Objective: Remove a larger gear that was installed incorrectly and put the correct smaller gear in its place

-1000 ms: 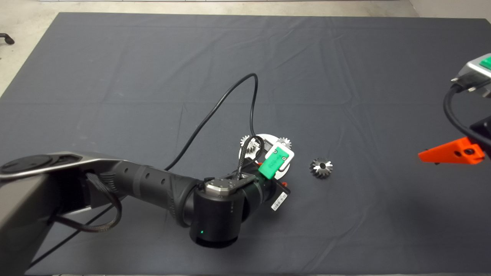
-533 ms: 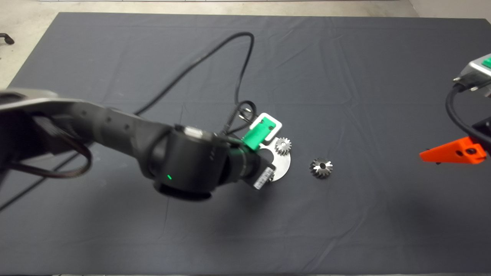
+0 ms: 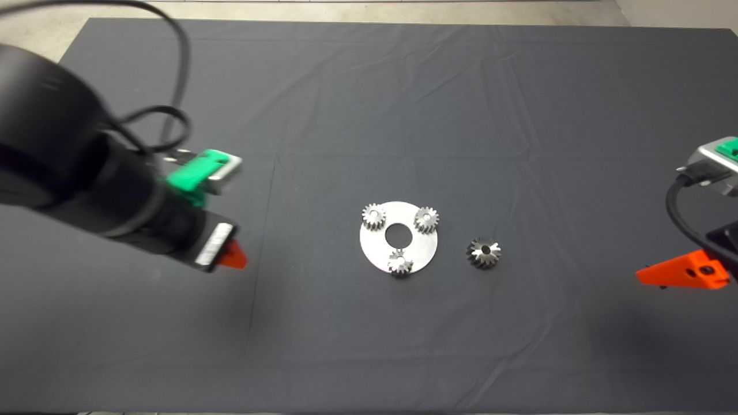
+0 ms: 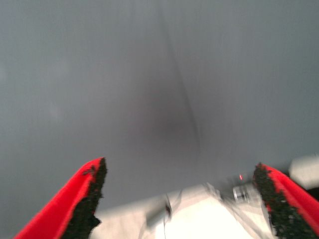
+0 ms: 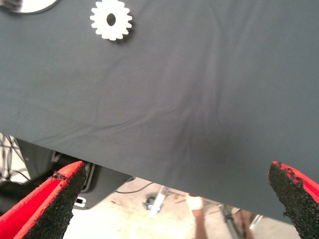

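The larger gear [image 3: 484, 252], dark and bevelled, lies on the mat just right of a round silver plate [image 3: 418, 249]. Three small bright spur gears sit on the plate: far left [image 3: 373, 216], far right [image 3: 426, 219] and near edge [image 3: 400, 264]. They look alike, so I cannot tell which is the smaller gear. My left gripper [image 3: 232, 260] hangs above the mat far left of the plate; in the left wrist view it [image 4: 182, 199] is open and empty. My right gripper [image 3: 680, 275] waits at the right edge, open [image 5: 174, 199]. Its wrist view shows the larger gear [image 5: 111, 19].
The dark mat [image 3: 369, 115] covers the table, with creases across it. The left arm's black cable [image 3: 173, 57] loops above the mat's far left corner. The right wrist view shows the mat's edge and the floor beyond [image 5: 164, 199].
My left arm has lifted off the plate and swung far left, empty. This uncovers the plate and the small gear at its near edge. The right gripper has moved a little toward the near side.
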Available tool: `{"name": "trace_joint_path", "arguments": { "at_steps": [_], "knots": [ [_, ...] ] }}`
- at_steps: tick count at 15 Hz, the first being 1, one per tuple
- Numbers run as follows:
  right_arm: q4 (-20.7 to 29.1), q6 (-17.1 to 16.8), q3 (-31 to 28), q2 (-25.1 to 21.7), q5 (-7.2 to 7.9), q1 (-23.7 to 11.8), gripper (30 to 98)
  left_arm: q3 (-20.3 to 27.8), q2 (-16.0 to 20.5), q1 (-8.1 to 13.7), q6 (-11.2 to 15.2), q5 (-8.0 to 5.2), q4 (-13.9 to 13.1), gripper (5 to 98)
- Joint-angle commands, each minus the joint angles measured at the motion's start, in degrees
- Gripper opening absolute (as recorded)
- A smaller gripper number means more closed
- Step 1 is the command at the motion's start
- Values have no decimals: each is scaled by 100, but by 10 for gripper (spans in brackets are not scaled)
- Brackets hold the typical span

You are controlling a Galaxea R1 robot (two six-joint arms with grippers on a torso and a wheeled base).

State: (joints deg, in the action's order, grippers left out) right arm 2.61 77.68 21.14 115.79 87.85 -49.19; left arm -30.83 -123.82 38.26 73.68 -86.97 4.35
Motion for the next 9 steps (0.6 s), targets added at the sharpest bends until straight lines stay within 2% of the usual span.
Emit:
{"name": "trace_joint_path", "arguments": {
  "at_steps": [1, 2, 4, 5, 7, 9],
  "knots": [
    [158, 54, -74, 149, 233, -3, 968, 661, 810, 498, -178, 68, -804, 773],
    [161, 54, -76, 133, 233, -3, 968, 685, 995, 498, -178, 144, -804, 784],
    [161, 54, -120, 157, 224, -3, 968, 843, 919, 504, -178, 385, -822, 791],
    [152, 54, -112, 142, 224, -3, 968, 843, 854, 506, -178, 400, -830, 830],
    [161, 54, -120, 230, 224, -3, 968, 887, 820, 505, -178, 382, -839, 843],
    [161, 54, -103, 79, 251, -3, 968, 878, 895, 498, -178, 374, -844, 882]
  ]
}}
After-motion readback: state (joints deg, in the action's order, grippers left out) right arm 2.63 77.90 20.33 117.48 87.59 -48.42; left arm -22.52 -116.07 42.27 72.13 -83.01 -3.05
